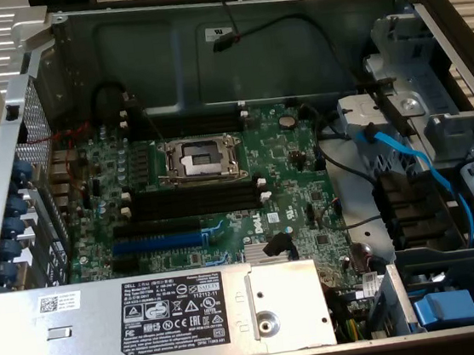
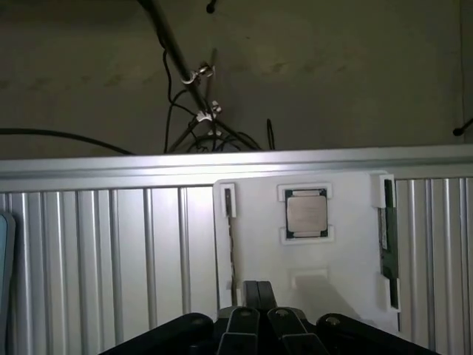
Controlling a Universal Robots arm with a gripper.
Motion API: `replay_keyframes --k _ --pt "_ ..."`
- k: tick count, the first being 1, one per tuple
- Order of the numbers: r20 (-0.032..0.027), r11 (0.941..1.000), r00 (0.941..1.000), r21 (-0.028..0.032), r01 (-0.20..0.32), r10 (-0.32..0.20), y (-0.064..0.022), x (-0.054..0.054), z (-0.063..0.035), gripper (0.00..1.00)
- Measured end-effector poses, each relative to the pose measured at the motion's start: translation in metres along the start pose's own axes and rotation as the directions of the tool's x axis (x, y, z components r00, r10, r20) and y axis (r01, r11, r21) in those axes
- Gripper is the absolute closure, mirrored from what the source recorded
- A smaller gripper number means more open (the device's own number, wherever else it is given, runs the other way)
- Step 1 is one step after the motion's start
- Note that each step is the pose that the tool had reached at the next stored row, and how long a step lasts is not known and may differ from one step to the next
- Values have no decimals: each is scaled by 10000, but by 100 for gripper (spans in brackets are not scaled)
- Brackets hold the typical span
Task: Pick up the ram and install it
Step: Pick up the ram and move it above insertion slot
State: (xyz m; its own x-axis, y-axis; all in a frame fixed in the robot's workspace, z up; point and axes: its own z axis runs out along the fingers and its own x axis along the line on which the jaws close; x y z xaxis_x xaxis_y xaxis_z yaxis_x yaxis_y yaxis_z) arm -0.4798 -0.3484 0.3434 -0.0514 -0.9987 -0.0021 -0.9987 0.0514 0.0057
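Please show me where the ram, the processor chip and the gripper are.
the ram (image 2: 388, 240), wrist view, middle of the green board.
the processor chip (image 2: 306, 214), wrist view, centre of its metal lid.
the gripper (image 2: 257, 285), wrist view, between its shut fingertips.

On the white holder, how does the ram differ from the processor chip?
The ram is a long, narrow dark-green stick; the processor chip is square with a silvery lid. The ram sits at the edge of the white holder, the chip near its middle. Both lie on it, untouched by the tool.
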Motion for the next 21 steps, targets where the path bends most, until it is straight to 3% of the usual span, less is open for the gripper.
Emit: replay_keyframes --k 7,14,17,19,21 --pt "113 10000 9999 -6 48 -48 -48 38 105 90" --pt "455 9999 9989 -21 120 -119 -160 50 150 90" --pt "544 9999 9984 -37 138 -136 -200 63 178 90" --pt "561 9998 9983 -84 156 -151 -226 67 195 90" --pt "562 9996 9983 -192 182 -171 -254 68 211 90"
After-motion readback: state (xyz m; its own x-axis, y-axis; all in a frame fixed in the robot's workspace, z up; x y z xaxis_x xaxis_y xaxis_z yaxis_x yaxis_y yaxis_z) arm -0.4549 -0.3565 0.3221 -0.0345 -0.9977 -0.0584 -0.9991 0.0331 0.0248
